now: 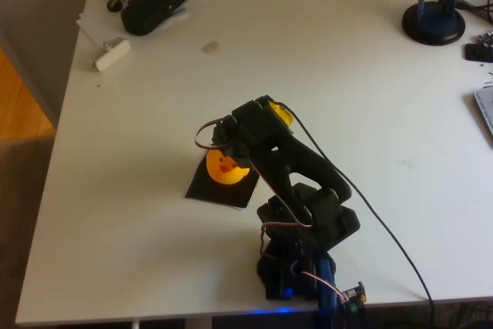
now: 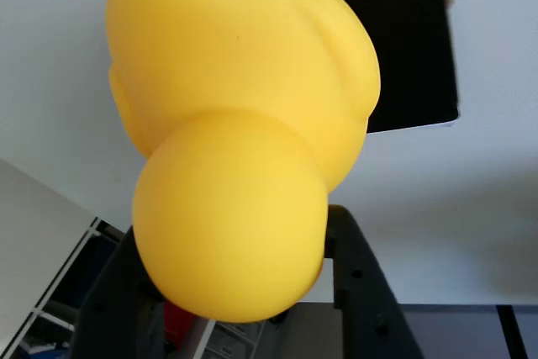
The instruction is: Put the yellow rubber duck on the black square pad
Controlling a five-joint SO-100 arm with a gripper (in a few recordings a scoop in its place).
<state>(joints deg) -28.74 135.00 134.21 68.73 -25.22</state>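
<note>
The yellow rubber duck (image 1: 225, 169) is over the black square pad (image 1: 208, 189), near the pad's far edge in the overhead view. I cannot tell whether it rests on the pad or hangs just above it. My black gripper (image 1: 236, 156) reaches down onto the duck from the right and is shut on it. In the wrist view the duck (image 2: 244, 107) looms large, with the gripper (image 2: 231, 292) holding its rounded head between the black fingers (image 2: 366, 292). Behind it lies the pad (image 2: 403, 48), mostly hidden by the duck's body.
A bulky black pouch (image 1: 154, 4) and a small white block (image 1: 112, 54) lie at the table's far left. At the far right stands a blue-black stand (image 1: 436, 15). The arm's base (image 1: 304, 256) sits at the near edge. The table's left edge (image 1: 48, 167) drops off to the floor.
</note>
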